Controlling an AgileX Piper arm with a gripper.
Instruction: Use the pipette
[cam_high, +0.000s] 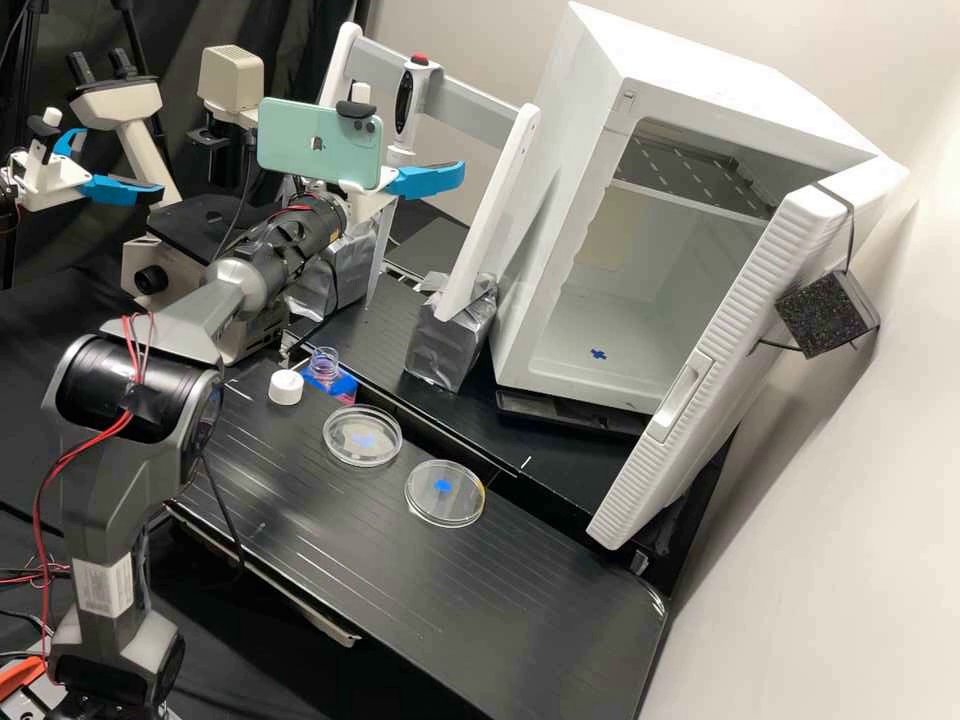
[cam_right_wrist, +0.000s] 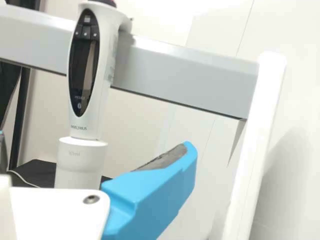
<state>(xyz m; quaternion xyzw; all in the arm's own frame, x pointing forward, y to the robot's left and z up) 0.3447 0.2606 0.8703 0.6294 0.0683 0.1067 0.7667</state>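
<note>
High view: pipette (cam_high: 404, 100) standing upright at upper centre, jaws showing nearby, how wide impossible to tell, clear round dishes (cam_high: 345, 437) lying on black lined desk (cam_high: 360, 545), wrist view: glossy oval screen (cam_right_wrist: 84, 65) facing out from smooth white pipette

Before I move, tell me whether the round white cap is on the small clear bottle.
No, the cap stands on the black bench beside the bottle, whose neck is open.
</note>
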